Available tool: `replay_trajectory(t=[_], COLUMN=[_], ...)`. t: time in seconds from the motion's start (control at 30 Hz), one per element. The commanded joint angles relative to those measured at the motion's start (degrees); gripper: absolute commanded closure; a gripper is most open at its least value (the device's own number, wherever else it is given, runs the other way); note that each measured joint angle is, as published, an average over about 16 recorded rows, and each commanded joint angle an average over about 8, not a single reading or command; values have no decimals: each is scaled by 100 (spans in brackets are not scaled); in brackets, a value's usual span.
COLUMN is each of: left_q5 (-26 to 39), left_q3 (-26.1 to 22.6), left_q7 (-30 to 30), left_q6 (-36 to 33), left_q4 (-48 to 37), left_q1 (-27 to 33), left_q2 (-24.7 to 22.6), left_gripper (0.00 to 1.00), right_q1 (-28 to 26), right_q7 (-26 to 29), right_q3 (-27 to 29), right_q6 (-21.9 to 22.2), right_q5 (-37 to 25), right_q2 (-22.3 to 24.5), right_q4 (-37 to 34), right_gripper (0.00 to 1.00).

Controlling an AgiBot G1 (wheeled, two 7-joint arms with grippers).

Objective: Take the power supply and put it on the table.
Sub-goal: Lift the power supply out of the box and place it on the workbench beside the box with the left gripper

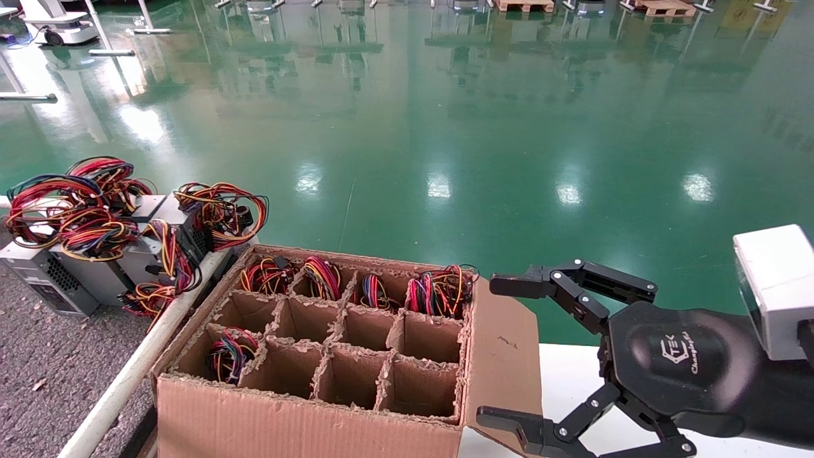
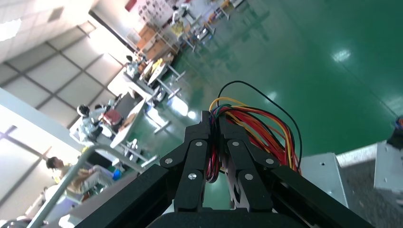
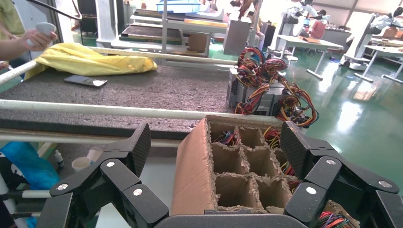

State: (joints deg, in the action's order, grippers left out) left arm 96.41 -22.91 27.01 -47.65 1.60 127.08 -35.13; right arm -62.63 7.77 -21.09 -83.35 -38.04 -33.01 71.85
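Black right gripper [image 1: 509,353] with silver screws, a white logo, and a white wrist block [image 1: 772,286].

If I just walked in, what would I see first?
Probably the cardboard box with its grid of cells, some holding bright wire bundles, and the power supplies piled on the grey table beside it. The right gripper waits open by the box, while the left gripper pinches red and yellow wires.

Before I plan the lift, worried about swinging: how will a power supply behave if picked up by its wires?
The power supply is a metal box, so probably heavy for its size. Its wires look floppy; held by them, as the left pincer seems to do, it would likely dangle and swing.
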Motion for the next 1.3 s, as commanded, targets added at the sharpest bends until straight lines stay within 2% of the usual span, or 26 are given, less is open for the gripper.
replay_trajectory(t=[0.03,0.8,1.3], left_q5=[6,231,471], left_q3=[-3,-164,-330], left_q7=[21,-236,-449], left_q6=[75,1231,1045], left_q4=[-95,-386,-292], left_q1=[-49,-877,-898], left_q2=[1,-535,-620], left_gripper=[100,100,100], right_q1=[0,0,0], right_q7=[0,0,-1], right_q3=[0,-1,-1], right_q6=[0,0,0], right_q5=[0,1,1], right_q2=[0,0,0], right_q4=[0,0,0], right_gripper=[0,0,0])
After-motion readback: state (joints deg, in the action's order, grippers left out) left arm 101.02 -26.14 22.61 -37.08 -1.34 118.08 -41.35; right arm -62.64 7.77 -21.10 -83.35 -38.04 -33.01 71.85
